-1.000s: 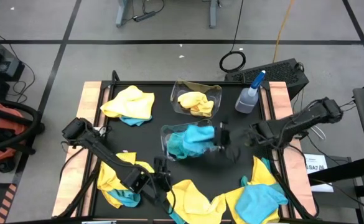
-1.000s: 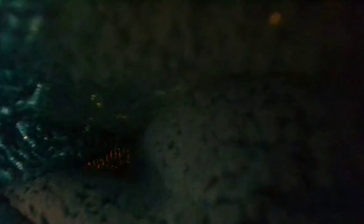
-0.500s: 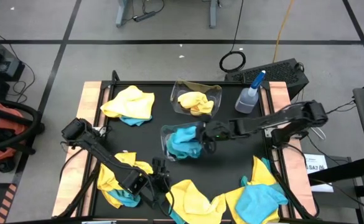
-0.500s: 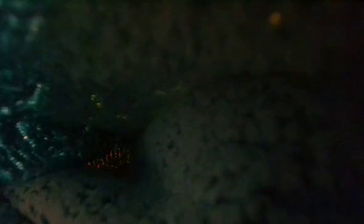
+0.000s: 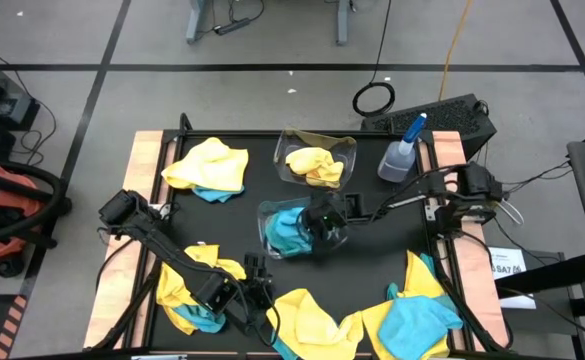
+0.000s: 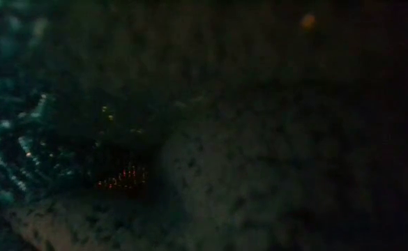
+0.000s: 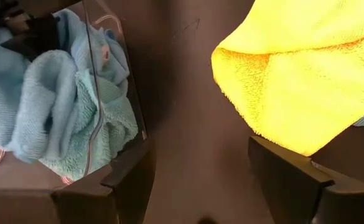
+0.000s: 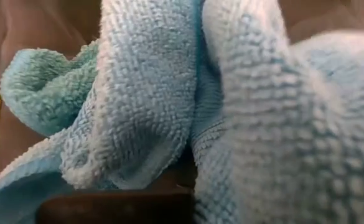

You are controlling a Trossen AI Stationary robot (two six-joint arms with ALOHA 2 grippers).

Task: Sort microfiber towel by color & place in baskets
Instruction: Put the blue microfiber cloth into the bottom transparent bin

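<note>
Turquoise microfiber towels [image 5: 287,230] fill a clear basket [image 5: 264,225] at mid-table. My right gripper [image 5: 319,222] is down in it, shut, with blue cloth [image 8: 150,106] pressed close around it. A second clear basket [image 5: 350,148] behind holds a yellow towel [image 5: 314,165]. My left gripper [image 7: 206,186] hovers open near the front edge. Its fingers stand over bare table between the blue basket [image 7: 116,93] and a yellow towel [image 7: 300,68]. My right gripper comes slanting down from the table's right into the blue towels [image 8: 256,143] in the basket, its shut fingers against the heap. The cloth hides the fingertips, so I cannot tell whether a fold is caught between them.
Mixed yellow and blue towel heaps lie at the far left [image 5: 207,165], front left [image 5: 187,290], front middle [image 5: 307,315] and front right [image 5: 412,310]. A clear spray bottle [image 5: 400,155] stands at the far right. Dark cloth [image 6: 224,174] fills the low view.
My right gripper has swung down and toward the table's left, into the blue basket. The blue towel that bulged over the basket's right rim now sits lower inside it.
</note>
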